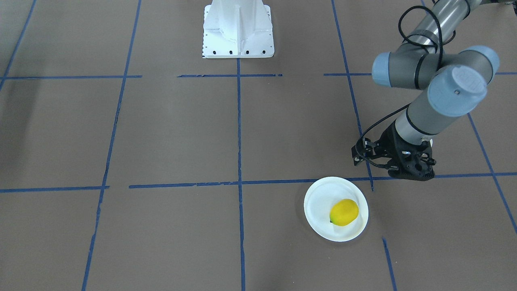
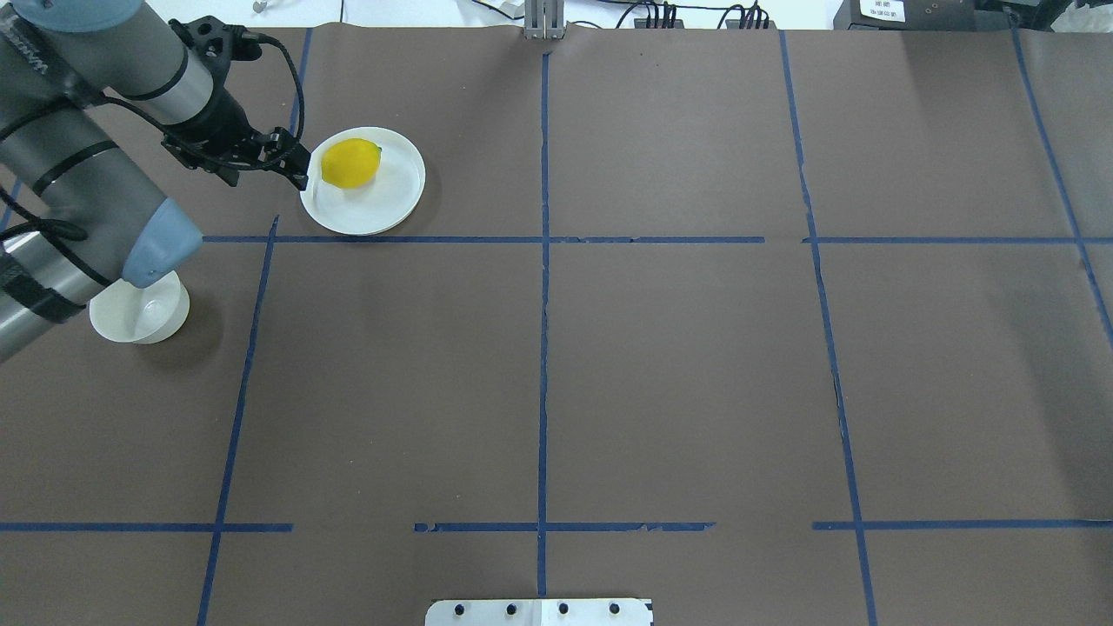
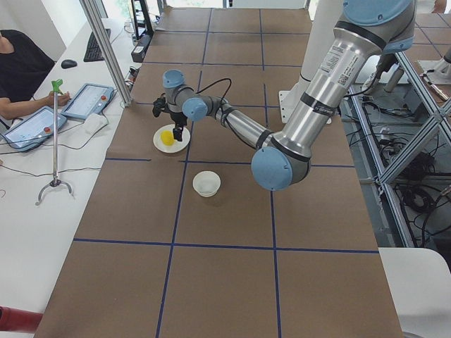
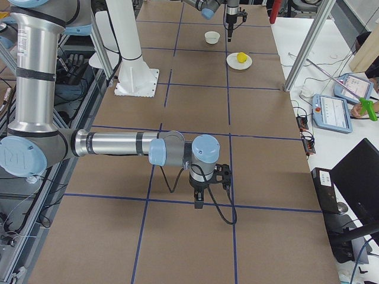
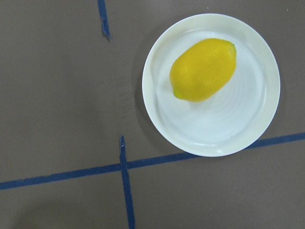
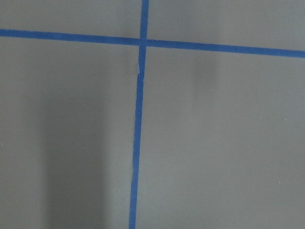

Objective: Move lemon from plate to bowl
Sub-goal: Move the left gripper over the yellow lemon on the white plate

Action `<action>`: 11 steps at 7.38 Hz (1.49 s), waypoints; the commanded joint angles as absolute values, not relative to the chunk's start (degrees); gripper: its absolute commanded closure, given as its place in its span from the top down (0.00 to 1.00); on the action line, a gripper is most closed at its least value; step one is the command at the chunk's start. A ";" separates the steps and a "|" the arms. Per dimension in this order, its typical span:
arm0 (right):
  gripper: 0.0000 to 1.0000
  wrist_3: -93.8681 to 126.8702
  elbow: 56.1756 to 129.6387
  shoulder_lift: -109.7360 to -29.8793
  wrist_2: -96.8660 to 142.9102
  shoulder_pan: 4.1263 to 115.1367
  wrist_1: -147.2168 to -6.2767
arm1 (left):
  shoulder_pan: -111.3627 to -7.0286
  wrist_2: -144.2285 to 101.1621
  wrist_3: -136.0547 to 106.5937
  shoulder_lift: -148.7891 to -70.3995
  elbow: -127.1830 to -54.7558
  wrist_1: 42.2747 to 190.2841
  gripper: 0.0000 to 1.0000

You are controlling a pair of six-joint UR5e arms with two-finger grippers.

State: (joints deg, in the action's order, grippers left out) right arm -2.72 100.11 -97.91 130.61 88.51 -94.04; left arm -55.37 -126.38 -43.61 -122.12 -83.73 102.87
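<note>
The yellow lemon [image 1: 344,212] [image 2: 350,163] [image 5: 204,69] lies on the flat white plate [image 1: 323,198] [image 2: 383,204] [image 5: 214,129] at the table's far left. My left gripper [image 2: 265,169] [image 1: 412,174] points down just beside the plate's left rim, above the table, open and empty, apart from the lemon. The small deep white bowl [image 2: 143,317] [image 3: 206,183] stands nearer the robot, partly hidden under the left arm's elbow. My right gripper [image 4: 198,204] hangs over bare table far to the right; I cannot tell whether it is open.
The white robot base [image 1: 238,30] [image 2: 539,613] stands at the table's near-middle edge. Blue tape lines [image 2: 543,239] cross the brown table cover. Tablets [image 3: 88,100] and a person sit at the side table beyond the plate.
</note>
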 commanded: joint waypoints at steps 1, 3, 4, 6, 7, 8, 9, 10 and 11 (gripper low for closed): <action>1.00 -2.72 100.11 -97.91 130.61 88.51 -94.04 | -53.62 -124.47 -46.92 -128.47 -72.90 108.79 1.00; 1.00 -2.72 100.11 -97.91 130.61 88.51 -94.04 | -52.21 -122.08 -47.11 -130.33 -68.50 112.74 1.00; 1.00 -2.72 100.11 -97.91 130.69 88.51 -94.04 | -51.95 -121.99 -47.11 -131.47 -65.51 114.85 1.00; 1.00 -2.72 100.11 -97.91 130.69 88.51 -94.04 | -51.86 -120.51 -47.11 -132.09 -63.99 116.10 1.00; 1.00 -2.72 100.11 -97.91 130.69 88.51 -94.04 | -51.86 -120.41 -47.02 -132.62 -62.77 116.10 1.00; 1.00 -2.72 100.11 -97.91 130.69 88.51 -94.04 | -51.86 -120.41 -46.93 -133.50 -61.45 116.19 1.00; 1.00 -2.72 100.11 -97.91 130.61 88.51 -94.04 | -51.86 -120.41 -46.93 -133.94 -60.48 116.89 1.00; 1.00 -2.72 100.11 -97.91 130.69 88.51 -94.04 | -51.86 -120.32 -46.93 -134.38 -59.42 117.59 1.00; 1.00 -2.72 100.11 -97.91 130.61 88.51 -94.04 | -51.86 -120.32 -46.93 -134.38 -58.63 118.38 1.00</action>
State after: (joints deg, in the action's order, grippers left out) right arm -2.72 100.11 -97.91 130.65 88.51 -94.04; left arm -51.86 -120.36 -46.94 -134.12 -59.82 117.43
